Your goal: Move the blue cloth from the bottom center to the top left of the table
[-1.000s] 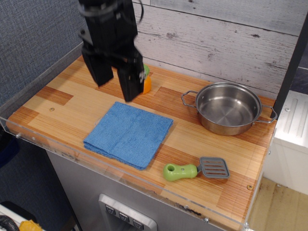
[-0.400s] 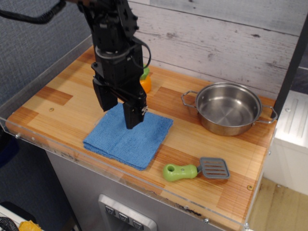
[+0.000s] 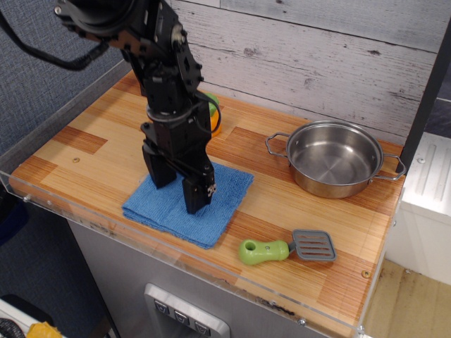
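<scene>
Since a second ago your claw (image 3: pixel 179 192) has come down from above the back of the table (image 3: pixel 91 158) and now stands on the blue cloth (image 3: pixel 220 203), which lies flat at the front edge, about midway along it. Your steel pot (image 3: pixel 335 156) sits empty near the back right corner, with a green-handled spatula (image 3: pixel 289 247) lying toward the front right. Your jaws are spread wide, both fingertips (image 3: pixel 196 203) pressing the cloth's top, nothing gripped between them.
</scene>
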You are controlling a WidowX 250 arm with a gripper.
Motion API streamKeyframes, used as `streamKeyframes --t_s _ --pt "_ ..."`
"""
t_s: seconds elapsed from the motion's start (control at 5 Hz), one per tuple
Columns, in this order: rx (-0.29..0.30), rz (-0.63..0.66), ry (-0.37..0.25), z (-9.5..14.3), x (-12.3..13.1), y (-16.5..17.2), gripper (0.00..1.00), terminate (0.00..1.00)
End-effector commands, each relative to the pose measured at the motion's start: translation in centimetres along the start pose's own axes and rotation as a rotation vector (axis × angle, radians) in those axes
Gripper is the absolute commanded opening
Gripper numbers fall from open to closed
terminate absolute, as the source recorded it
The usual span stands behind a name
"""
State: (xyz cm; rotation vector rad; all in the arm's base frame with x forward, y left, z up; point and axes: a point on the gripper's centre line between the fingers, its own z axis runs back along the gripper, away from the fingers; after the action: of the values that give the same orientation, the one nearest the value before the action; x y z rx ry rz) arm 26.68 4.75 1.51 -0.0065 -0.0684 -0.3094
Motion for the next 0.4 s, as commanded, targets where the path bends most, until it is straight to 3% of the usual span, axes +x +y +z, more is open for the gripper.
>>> streamKeyframes --t_s 0.0,0.2 --pt "-0.001 -0.001 -0.029 -0.77 0.23 0.29 1.0 0.0" --pt "0.029 0.048 -0.034 -0.28 0.03 0.93 1.0 0.0"
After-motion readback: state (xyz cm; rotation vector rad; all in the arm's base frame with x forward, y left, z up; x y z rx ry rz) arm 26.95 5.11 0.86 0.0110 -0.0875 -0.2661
